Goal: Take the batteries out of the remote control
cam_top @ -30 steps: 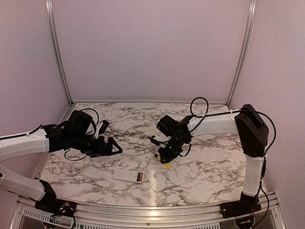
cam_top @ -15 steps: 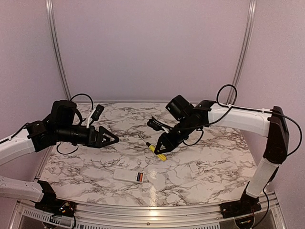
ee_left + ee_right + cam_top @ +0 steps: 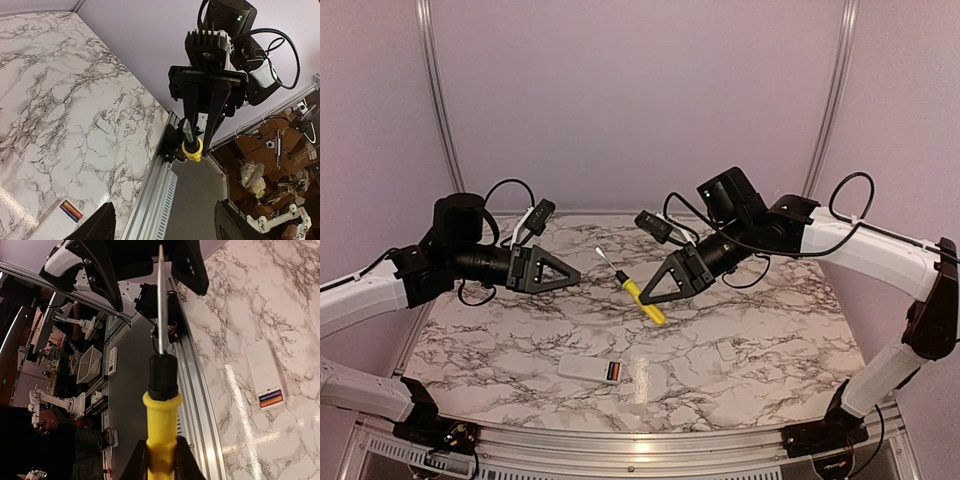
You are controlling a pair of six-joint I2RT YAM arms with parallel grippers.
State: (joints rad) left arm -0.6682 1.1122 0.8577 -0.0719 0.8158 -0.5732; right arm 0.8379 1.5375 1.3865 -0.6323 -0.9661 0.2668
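Overhead view: white flat rectangular plastic remote control (image 3: pixel 590 367) lies flat on the marble-patterned desk (image 3: pixel 770 330), lower centre of frame, near the front edge. Its battery bay is uncovered at the right-hand end, and the small reddish-orange and dark cylindrical batteries (image 3: pixel 612 372) are seated inside. None are out yet. The right wrist view shows them in the same place, mid right of the frame. A small white plastic cover plate (image 3: pixel 102 124) lies apart on the desk.

The right pincer (image 3: pixel 650 295) is clamped tight on the yellow plastic handle of a screwdriver (image 3: pixel 640 297) with a black collar and thin metal shaft. It is held in the air at frame centre, well above the remote, with the tip aimed up-left toward the other arm.

The left pincer (image 3: pixel 576 280) hangs at centre left, also well off the desk. Its fingers are spread wide with nothing between them, facing the screwdriver tip.

My read: the prying step is in hand and the tool is ready, but no contact with the remote yet. It could also be a tool hand-over between the arms; I can't tell which.

Next I need to bring the tip down to the lower centre, into the open bay, get it under one cell's end and lever gently. The empty left pincer should probably pin the remote's far end first, because the slab looks light and could slide or flip.
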